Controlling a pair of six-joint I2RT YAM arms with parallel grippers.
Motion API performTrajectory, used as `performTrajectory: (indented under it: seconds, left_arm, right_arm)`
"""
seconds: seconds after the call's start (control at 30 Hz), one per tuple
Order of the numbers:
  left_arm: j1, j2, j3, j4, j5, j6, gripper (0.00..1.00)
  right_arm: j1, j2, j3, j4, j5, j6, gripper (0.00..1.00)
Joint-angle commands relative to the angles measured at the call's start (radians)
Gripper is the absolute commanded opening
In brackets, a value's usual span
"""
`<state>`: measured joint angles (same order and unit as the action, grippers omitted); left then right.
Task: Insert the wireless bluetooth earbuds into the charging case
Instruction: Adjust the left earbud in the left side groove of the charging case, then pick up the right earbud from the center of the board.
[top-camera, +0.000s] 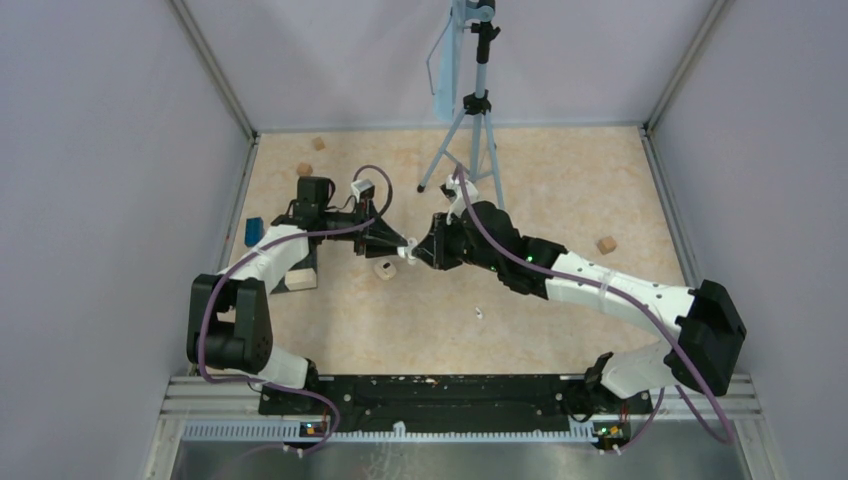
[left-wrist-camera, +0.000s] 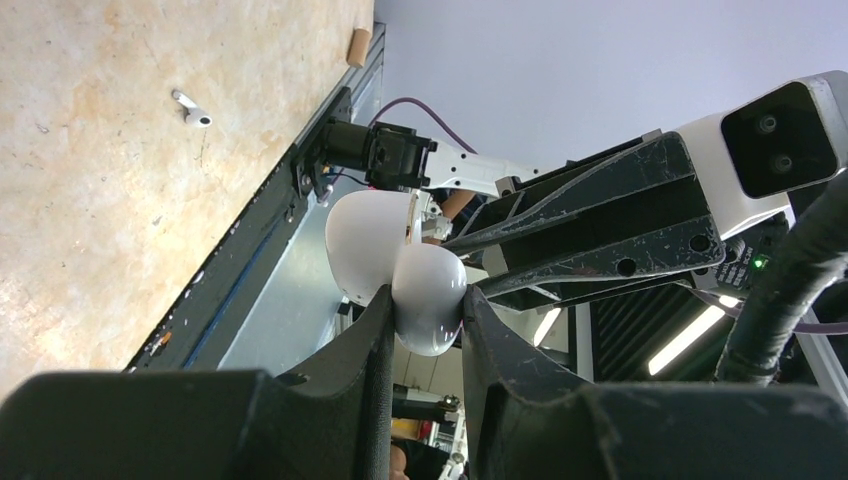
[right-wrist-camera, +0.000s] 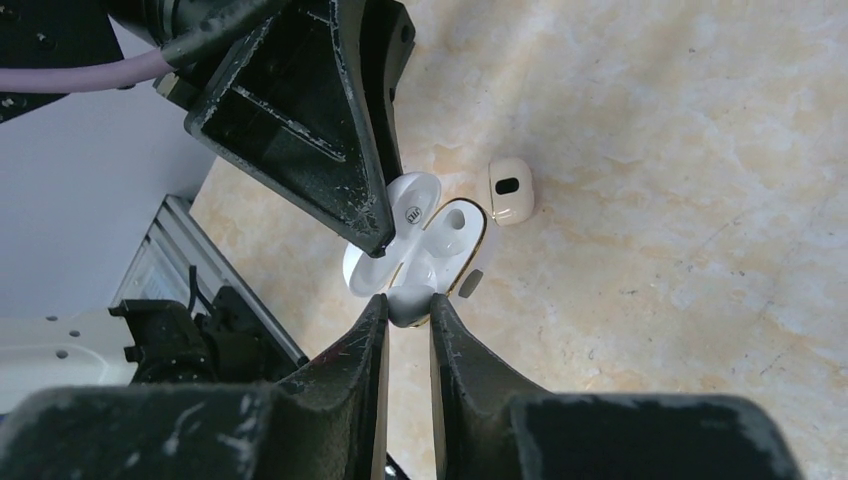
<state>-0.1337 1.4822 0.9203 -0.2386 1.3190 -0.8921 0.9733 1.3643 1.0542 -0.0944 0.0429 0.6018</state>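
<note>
Tripod (top-camera: 470, 140) at back; tan blocks (top-camera: 606, 244) scattered; blue object (top-camera: 253, 231) left.

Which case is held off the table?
The white open case, gripped by left gripper; the cream case lies loose on the table.

The right gripper (right-wrist-camera: 408, 318) pinches a small white piece (right-wrist-camera: 408, 302) at the open charging case (right-wrist-camera: 445, 240), its nature unclear; the left gripper (right-wrist-camera: 385, 215) clamps that case from the left; a small cream case (right-wrist-camera: 511, 188) lies further left on the table (right-wrist-camera: 660, 200).
</note>
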Motion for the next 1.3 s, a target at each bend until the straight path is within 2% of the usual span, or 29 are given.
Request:
performTrajectory:
  seconds: [0.0,0.47,0.67,0.8,0.87,0.93,1.0,1.07,1.2,1.27]
  left_arm:
    - [-0.004,0.012,0.035,0.001,0.077,0.024,0.0]
    - [-0.004,0.017,0.055,-0.007,0.097,0.033,0.0]
    - [-0.004,0.022,0.055,-0.016,0.098,0.043,0.0]
    - [-0.004,0.024,0.065,-0.042,0.073,0.079,0.0]
    - [-0.004,0.031,0.088,-0.12,0.04,0.159,0.0]
    - [-0.005,0.039,0.123,-0.233,0.008,0.265,0.0]
    - [-0.006,0.032,0.152,-0.31,-0.033,0.371,0.0]
    - [-0.011,0.004,0.143,-0.32,-0.06,0.428,0.0]
    - [-0.06,-0.079,0.082,-0.264,-0.168,0.496,0.0]
    - [-0.067,-0.088,0.045,-0.229,-0.124,0.504,0.0]
  right_arm:
    - [0.009,-0.015,0.068,0.014,-0.038,-0.076,0.0]
    - [0.008,0.022,0.095,-0.013,-0.141,-0.185,0.0]
    - [0.009,0.015,0.093,-0.04,-0.117,-0.2,0.0]
    - [0.009,-0.047,0.078,-0.041,-0.065,-0.173,0.11]
    - [0.009,-0.087,0.078,-0.064,-0.023,-0.167,0.28]
    - [0.003,-0.128,0.071,-0.138,0.046,-0.148,0.39]
    - [-0.01,-0.179,0.024,-0.223,0.108,-0.109,0.42]
    - [-0.029,-0.252,-0.069,-0.293,0.141,-0.047,0.43]
    - [-0.061,-0.405,-0.282,-0.423,0.12,0.118,0.45]
    - [-0.061,-0.447,-0.363,-0.471,0.083,0.2,0.45]
